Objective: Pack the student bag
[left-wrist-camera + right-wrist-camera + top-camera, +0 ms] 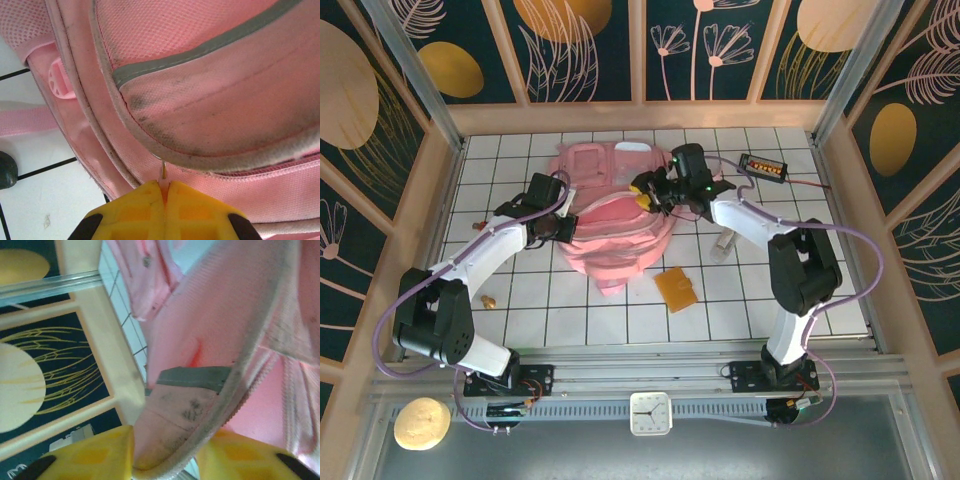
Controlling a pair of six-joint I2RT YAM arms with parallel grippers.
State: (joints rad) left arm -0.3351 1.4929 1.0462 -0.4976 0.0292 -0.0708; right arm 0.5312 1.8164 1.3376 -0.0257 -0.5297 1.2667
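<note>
1. Grip: left gripper (164,192) is pinched tight on a thin zip tab (162,173) of the student bag (610,215); right gripper (165,450) is closing on the bag's flap edge (240,390)
2. Position: bag sits directly between both grippers, touching each, long axis running away from the bases; I judge its mouth is held apart for loading
3. Count: one bag, one orange pouch (676,290), one clear container (725,243); both loose items lie on the base side of the right gripper, the nearer arm
</note>
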